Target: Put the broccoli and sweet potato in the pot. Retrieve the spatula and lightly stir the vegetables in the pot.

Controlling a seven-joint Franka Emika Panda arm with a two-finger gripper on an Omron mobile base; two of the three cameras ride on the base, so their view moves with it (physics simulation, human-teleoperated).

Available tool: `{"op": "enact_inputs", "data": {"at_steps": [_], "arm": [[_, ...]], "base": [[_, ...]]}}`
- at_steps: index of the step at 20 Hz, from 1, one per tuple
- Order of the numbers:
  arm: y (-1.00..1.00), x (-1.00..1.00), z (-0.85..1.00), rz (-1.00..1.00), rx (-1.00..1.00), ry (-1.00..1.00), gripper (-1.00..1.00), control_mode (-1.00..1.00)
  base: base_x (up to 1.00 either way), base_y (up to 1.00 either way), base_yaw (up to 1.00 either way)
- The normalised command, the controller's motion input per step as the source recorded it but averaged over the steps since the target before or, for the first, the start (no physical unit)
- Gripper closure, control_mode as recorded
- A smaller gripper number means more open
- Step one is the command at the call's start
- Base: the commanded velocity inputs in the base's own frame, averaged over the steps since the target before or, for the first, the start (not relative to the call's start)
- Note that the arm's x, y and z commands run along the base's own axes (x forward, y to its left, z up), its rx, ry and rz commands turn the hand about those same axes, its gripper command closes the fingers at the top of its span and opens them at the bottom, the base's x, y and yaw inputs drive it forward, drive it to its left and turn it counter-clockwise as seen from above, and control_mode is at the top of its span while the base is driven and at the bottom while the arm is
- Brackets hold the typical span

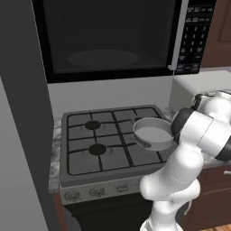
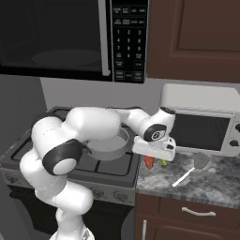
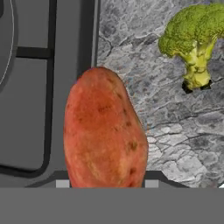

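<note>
The sweet potato (image 3: 103,131), an orange-red oblong piece, stands large between my gripper's (image 3: 106,183) two finger tips, which press on its sides. In the right base view the gripper (image 2: 151,158) points down over the counter just right of the stove, with the sweet potato (image 2: 149,163) under it. The broccoli (image 3: 194,35) lies on the speckled counter close beside it, also seen as a small green bit (image 2: 163,162). The grey pot (image 1: 153,133) sits on the stove's front right burner, just left of the hand (image 2: 110,147). The spatula (image 2: 190,171) lies on the counter further right.
A toaster oven (image 2: 201,126) stands at the back of the counter. A microwave (image 2: 70,37) hangs over the stove (image 1: 99,140). Dark cabinets are above and below the counter. A tall grey wall (image 1: 22,135) bounds the stove's left side.
</note>
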Motion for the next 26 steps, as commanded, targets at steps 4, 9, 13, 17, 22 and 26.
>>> {"op": "enact_inputs", "data": {"at_steps": [4, 9, 13, 17, 22, 26], "arm": [[0.7, -0.28, 0.9, 0.02, 0.0, -0.17, 1.0, -1.0], [0.99, -0.05, 0.7, 0.0, -0.03, -0.16, 1.0, -1.0], [1.0, 0.0, 0.48, 0.0, -0.07, -0.1, 1.0, -1.0], [0.98, 0.01, 0.03, 0.0, -0.11, 0.0, 1.0, -1.0], [0.9, 0.54, 0.0, -0.08, -0.15, 0.11, 1.0, -1.0], [0.57, 0.79, -0.06, -0.06, -0.11, 0.17, 1.0, -1.0]], "base": [[0.0, 0.0, 0.0], [0.0, 0.0, 0.0], [0.0, 0.0, 0.0], [0.0, 0.0, 0.0], [0.0, 0.0, 0.0], [0.0, 0.0, 0.0]]}}
